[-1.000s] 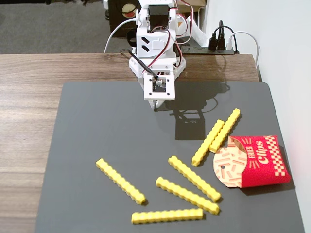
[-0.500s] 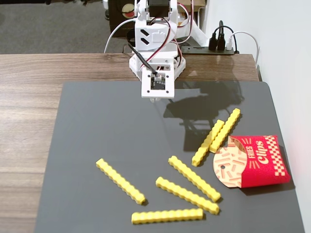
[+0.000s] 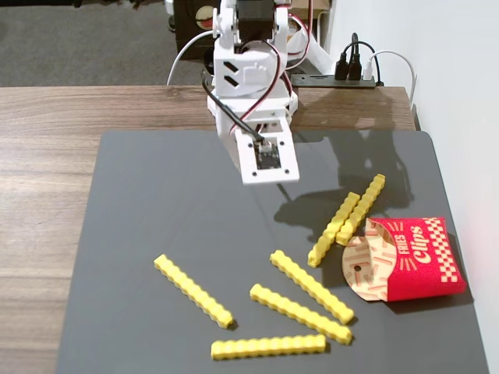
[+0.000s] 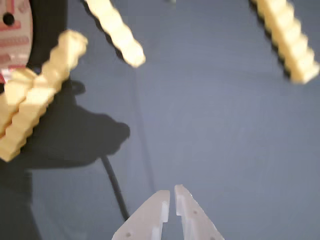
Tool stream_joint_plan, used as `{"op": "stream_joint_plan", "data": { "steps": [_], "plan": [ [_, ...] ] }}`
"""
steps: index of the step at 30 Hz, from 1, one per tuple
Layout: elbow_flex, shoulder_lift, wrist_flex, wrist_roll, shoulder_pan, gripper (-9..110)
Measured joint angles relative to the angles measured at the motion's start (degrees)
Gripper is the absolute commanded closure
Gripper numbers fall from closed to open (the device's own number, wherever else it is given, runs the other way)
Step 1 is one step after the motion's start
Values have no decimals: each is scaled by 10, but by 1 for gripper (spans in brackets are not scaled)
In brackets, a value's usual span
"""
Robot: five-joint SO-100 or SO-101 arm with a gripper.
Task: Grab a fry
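Several bright yellow crinkle-cut fries lie on the dark mat (image 3: 156,202). In the fixed view two lie side by side (image 3: 347,218) next to the red carton (image 3: 417,261), three lie at the front centre (image 3: 312,286) and one lies at the front left (image 3: 192,290). The white arm (image 3: 249,78) hangs over the mat's far part; its wrist camera mount (image 3: 269,160) hides the fingers. In the wrist view my gripper (image 4: 171,192) is at the bottom edge, jaws almost touching, empty, above bare mat. There the pair of fries (image 4: 35,100) lies at the left, and one fry (image 4: 115,30) at the top.
Another fry (image 4: 290,40) shows at the top right of the wrist view, and the carton's edge (image 4: 15,35) at the top left. The mat lies on a wooden table (image 3: 47,156). A power strip with cables (image 3: 351,74) sits behind, by the white wall.
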Motion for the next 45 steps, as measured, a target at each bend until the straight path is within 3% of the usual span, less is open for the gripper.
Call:
{"op": "stream_joint_plan", "data": {
  "steps": [5, 11, 18, 38, 45],
  "plan": [
    [-48, -66, -29, -42, -9, 100],
    [-108, -146, -58, -97, -11, 86],
    [-169, -238, -72, -164, -11, 79],
    [-262, -424, -142, -183, -43, 80],
    [-267, -434, -149, -170, -51, 92]
  ]
}}
